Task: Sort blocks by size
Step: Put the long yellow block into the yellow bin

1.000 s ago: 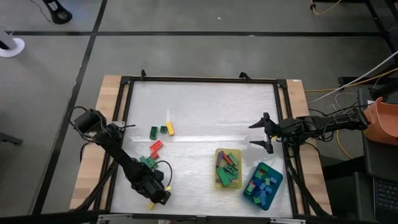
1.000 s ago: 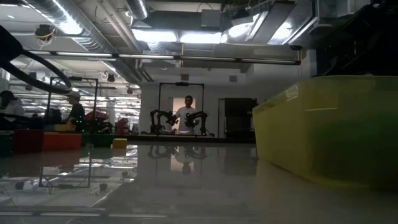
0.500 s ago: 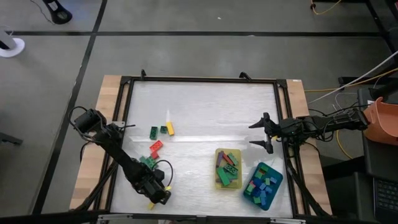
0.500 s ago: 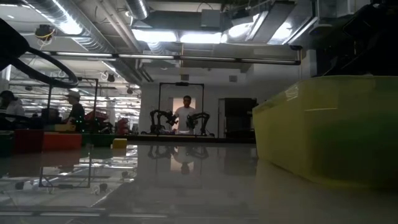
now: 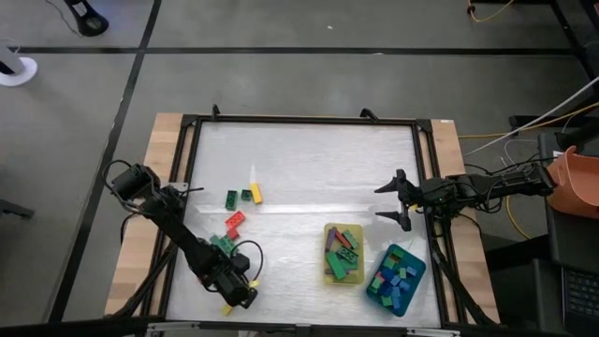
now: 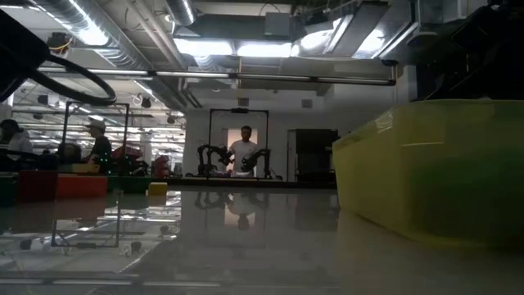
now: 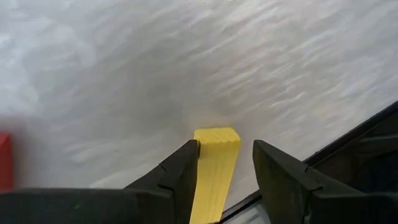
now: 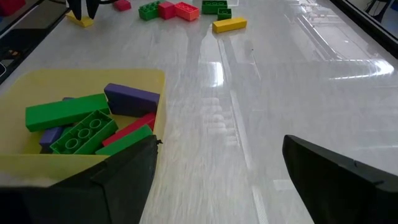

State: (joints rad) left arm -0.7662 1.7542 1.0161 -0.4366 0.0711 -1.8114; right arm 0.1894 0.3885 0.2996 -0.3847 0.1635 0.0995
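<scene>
A long yellow block (image 7: pixel 216 163) lies flat on the table near its near-left corner, by the black frame rail. My left gripper (image 7: pixel 225 146) (image 5: pixel 241 300) stands over it, open, one finger on each long side. Loose green, red and yellow blocks (image 5: pixel 236 217) lie farther up the table's left side. The yellow tray (image 5: pixel 327 271) holds longer blocks and the teal tray (image 5: pixel 418 266) holds small ones. My right gripper (image 5: pixel 391 201) waits open at the table's right edge, with nothing between its fingers. My left gripper has one finger (image 7: pixel 184 167) lying against one long side (image 7: pixel 200 157) of the yellow block. The other finger (image 7: pixel 273 168) stands clear of the opposite side, with a gap between them. The fingers come down steeply from above. The block rests flat on the table.
The black frame rail (image 7: pixel 360 143) runs close beside the yellow block. A red block (image 7: pixel 4 160) lies a little way off on the other side. The table's middle and far edge are bare white surface. The yellow tray (image 6: pixel 434 172) fills the low view's right side.
My left arm has stayed where it was, over the yellow block. Its wrist has rolled a little, and its cable loop has swung upward in the low view. The blocks and my right gripper have kept still.
</scene>
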